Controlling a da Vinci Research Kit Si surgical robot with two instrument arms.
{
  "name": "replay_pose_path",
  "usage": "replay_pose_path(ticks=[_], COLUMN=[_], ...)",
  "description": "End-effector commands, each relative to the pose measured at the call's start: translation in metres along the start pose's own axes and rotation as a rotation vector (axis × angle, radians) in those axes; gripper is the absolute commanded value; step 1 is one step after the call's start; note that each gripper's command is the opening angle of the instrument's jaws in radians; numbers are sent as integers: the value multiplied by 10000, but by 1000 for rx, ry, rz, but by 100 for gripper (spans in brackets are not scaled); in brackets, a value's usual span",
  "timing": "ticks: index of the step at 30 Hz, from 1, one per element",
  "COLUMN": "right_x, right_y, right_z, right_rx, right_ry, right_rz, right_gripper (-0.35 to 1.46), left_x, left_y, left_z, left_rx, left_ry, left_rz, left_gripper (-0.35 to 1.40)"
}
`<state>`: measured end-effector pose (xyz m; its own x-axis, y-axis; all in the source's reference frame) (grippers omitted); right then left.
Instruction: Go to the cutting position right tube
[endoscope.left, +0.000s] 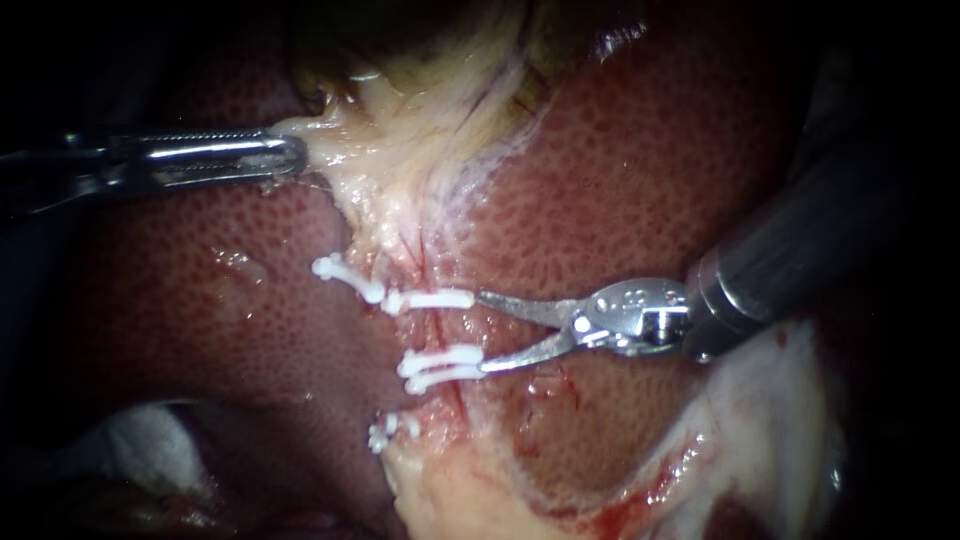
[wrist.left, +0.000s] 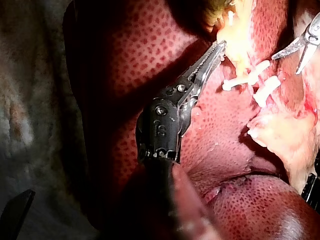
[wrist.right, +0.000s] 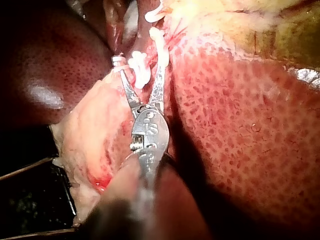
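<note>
Your left instrument (endoscope.left: 290, 157) reaches in level from the left, its claw clamped on pale tissue (endoscope.left: 335, 140). Your right instrument (endoscope.left: 481, 331) slants down from the right, its wrist bent level and its claw spread wide, gripping nothing.

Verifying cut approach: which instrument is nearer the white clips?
Right: the right instrument, jaws open, sits at the white clips; the left instrument grips pale tissue farther off.

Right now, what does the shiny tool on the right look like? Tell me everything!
The right tool is shiny grey metal on a dark shaft coming from the right. Its two thin pointed jaws stand open in a V. One tip reaches the upper white clip, the other the lower white clips. Nothing is gripped.
</note>
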<state>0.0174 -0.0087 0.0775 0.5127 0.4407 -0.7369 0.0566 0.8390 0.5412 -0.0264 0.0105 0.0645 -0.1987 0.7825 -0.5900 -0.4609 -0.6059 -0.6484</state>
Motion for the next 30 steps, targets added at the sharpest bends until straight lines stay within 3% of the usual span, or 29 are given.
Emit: replay_pose_path(ticks=[1,7,16,30], right_x=[-3,-16,-7,-5], right_y=[-1,-2,5,10], right_z=[2,17,38,52], right_rx=[8,29,42,56], right_ry=[-6,-34,-34,-38], right_rz=[4,19,28,32], right_gripper=[143,141,141,141], left_x=[0,0,1,2], left_y=[1,2,4,10], left_z=[0,0,1,4], left_rx=[0,1,3,8], left_ry=[0,0,1,2], left_rz=[0,-1,-1,3], left_gripper=[-35,-35,-35,-35])
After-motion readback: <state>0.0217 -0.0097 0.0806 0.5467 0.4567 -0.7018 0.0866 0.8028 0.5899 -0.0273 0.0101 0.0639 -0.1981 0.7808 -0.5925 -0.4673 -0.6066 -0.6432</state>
